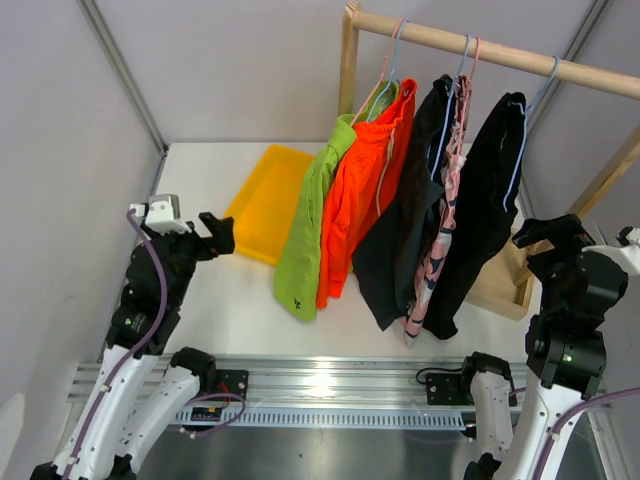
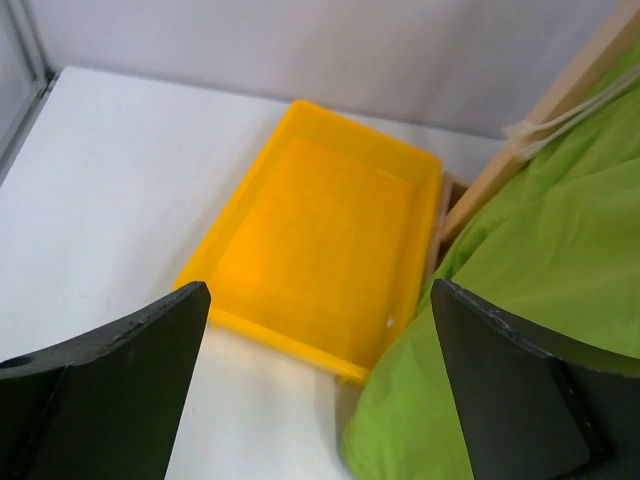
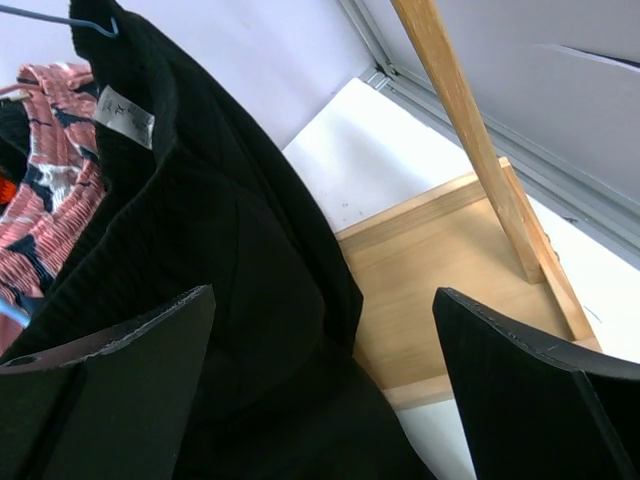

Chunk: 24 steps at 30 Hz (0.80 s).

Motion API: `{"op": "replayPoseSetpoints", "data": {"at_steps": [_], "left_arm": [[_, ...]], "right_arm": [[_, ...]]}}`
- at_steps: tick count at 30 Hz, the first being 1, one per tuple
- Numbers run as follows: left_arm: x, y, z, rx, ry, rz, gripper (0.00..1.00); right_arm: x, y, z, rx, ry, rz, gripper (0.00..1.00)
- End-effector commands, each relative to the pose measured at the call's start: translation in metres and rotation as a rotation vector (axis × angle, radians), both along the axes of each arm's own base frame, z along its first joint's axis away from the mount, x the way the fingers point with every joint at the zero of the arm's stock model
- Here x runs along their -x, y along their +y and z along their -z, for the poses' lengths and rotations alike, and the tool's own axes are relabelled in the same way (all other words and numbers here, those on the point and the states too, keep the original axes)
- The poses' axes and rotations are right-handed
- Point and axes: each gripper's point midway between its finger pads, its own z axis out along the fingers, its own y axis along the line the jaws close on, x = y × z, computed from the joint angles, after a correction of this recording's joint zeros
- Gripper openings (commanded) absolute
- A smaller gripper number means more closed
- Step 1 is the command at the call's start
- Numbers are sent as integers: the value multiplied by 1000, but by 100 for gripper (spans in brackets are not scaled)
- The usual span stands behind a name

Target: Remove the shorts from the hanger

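Left gripper (image 1: 214,233): wide open, empty, near left edge.
Right gripper (image 1: 548,238): gaping, empty.
Rightmost black fabric shorts: best bet, pinch waistband, slide off gently.

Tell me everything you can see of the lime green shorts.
The lime green shorts hang leftmost from the wooden rail. The fabric looks soft and matte, draped in long folds, with a small dark mark near the bottom hem and a pale drawstring at the waist. The orange shorts press against one side. They hide a corner of the yellow tray behind them. Whether the hem touches the table is unclear.
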Motion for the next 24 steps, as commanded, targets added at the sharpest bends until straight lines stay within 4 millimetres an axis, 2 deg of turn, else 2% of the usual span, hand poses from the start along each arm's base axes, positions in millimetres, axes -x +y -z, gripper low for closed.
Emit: {"op": "replayPoseSetpoints", "data": {"at_steps": [1, 3, 5, 7, 8, 10, 11, 14, 18, 20, 22, 24], "left_arm": [[-7, 14, 13, -71, 90, -75, 99], [-8, 19, 16, -85, 112, -101, 99], [-6, 26, 17, -88, 122, -139, 99], [-5, 23, 17, -84, 106, -123, 99], [-3, 20, 15, -86, 95, -97, 99], [-2, 18, 13, -84, 82, -81, 99], [-2, 16, 14, -81, 84, -72, 99], [-3, 14, 15, -84, 91, -61, 99], [-3, 13, 14, -83, 91, -55, 99], [-2, 12, 13, -81, 84, -47, 99], [-1, 11, 11, -77, 75, -40, 99], [-1, 10, 11, -77, 75, -38, 99]], "right_arm": [[13, 4, -16, 35, -28, -9, 99], [18, 1, -24, 33, -46, 20, 99], [25, 5, -49, 54, -124, 12, 100], [33, 11, -70, 86, -200, -10, 99], [38, 16, -92, 112, -262, -26, 99], [39, 18, -113, 138, -306, -38, 99], [46, 22, -135, 159, -357, -46, 99], [43, 26, -167, 175, -400, -75, 98], [24, 32, -187, 169, -416, -135, 96], [11, 33, -191, 166, -420, -162, 95], [-1, 33, -190, 148, -412, -186, 94], [-24, 31, -186, 126, -380, -214, 91]]}}
